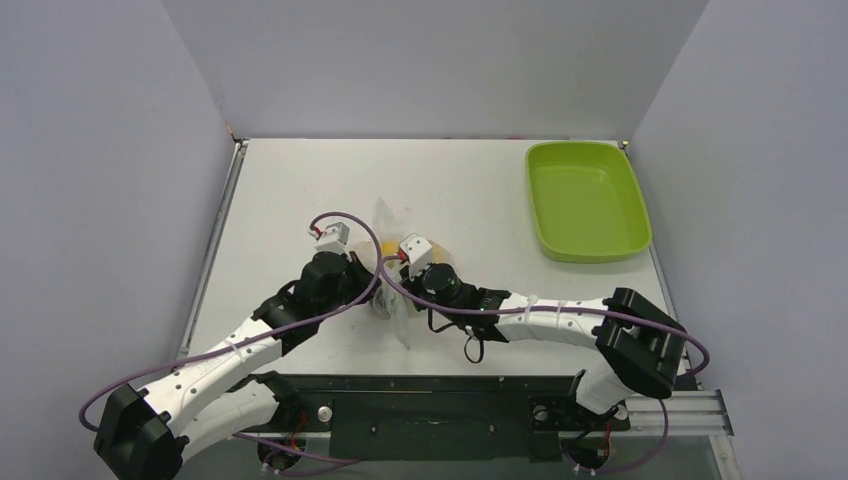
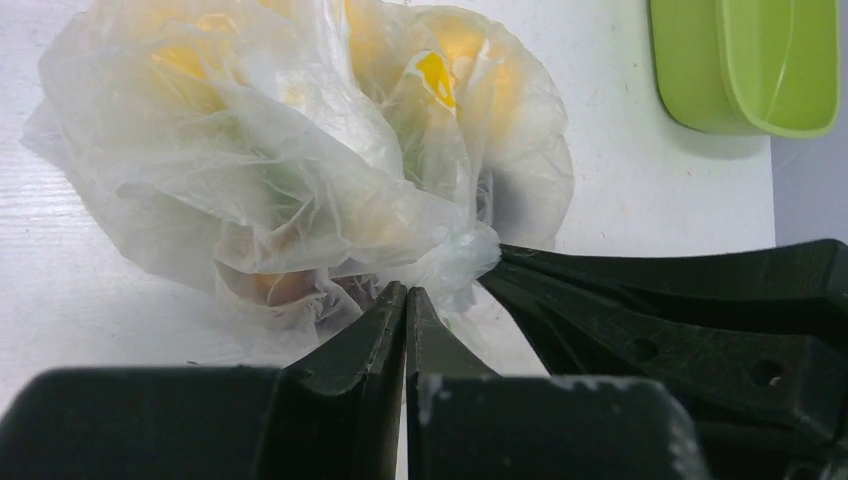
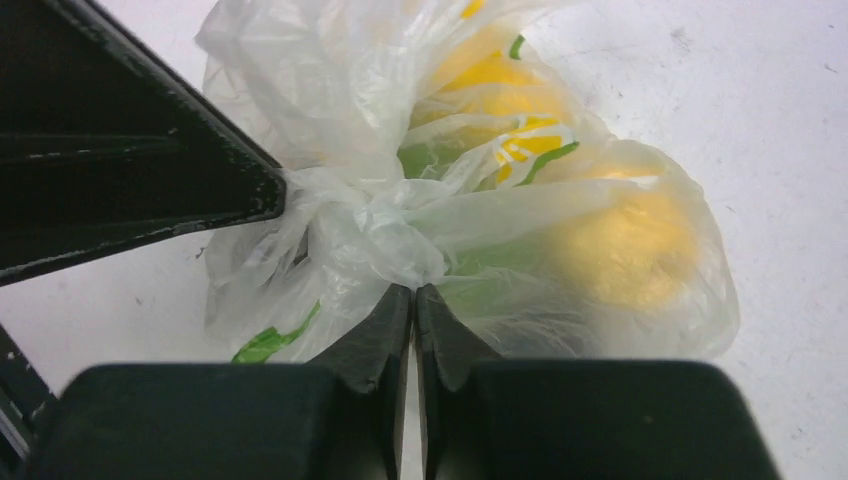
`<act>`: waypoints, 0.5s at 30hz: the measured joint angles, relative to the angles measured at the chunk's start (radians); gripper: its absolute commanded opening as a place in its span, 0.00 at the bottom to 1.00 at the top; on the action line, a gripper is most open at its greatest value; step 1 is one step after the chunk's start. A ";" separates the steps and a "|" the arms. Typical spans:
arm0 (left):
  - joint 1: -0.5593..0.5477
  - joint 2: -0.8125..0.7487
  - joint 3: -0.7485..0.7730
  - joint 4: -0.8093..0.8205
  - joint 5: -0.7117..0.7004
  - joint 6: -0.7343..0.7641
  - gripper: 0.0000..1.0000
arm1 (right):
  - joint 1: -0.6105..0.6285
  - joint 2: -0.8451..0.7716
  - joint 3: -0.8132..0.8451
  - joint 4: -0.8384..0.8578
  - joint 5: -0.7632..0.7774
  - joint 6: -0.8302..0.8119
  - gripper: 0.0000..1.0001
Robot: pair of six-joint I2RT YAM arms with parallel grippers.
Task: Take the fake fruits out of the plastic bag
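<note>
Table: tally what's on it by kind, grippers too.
plastic bag: 1
lime-green tray: 1
grippers: 2, the left gripper and the right gripper, both pinching the bag
fake fruits: inside the bag, too blurred by the film to count
Total: 4, fruits aside

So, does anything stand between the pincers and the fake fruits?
Yes: the film of the plastic bag. The fake fruits lie inside it, its neck bunched shut. The left pincer and right pincer are each shut on that bunched film.
</note>
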 measured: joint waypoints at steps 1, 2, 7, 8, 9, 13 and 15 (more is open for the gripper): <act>0.000 0.000 0.000 -0.006 -0.016 -0.011 0.00 | 0.003 0.000 0.000 -0.002 0.024 0.006 0.00; 0.000 0.000 0.000 -0.016 -0.039 -0.027 0.00 | 0.003 -0.002 0.000 -0.002 0.040 0.008 0.00; 0.000 -0.001 0.000 -0.068 -0.128 -0.081 0.00 | 0.003 -0.079 -0.078 0.048 0.149 0.025 0.00; 0.000 -0.002 0.000 -0.072 -0.140 -0.089 0.00 | 0.003 -0.097 -0.095 0.060 0.164 0.032 0.00; 0.000 -0.006 0.000 -0.076 -0.150 -0.094 0.00 | 0.001 -0.123 -0.121 0.080 0.185 0.042 0.00; 0.000 -0.043 -0.016 -0.079 -0.183 -0.114 0.00 | -0.035 -0.193 -0.189 0.127 0.240 0.100 0.00; 0.000 -0.069 -0.028 -0.082 -0.193 -0.115 0.00 | -0.078 -0.208 -0.205 0.139 0.241 0.141 0.00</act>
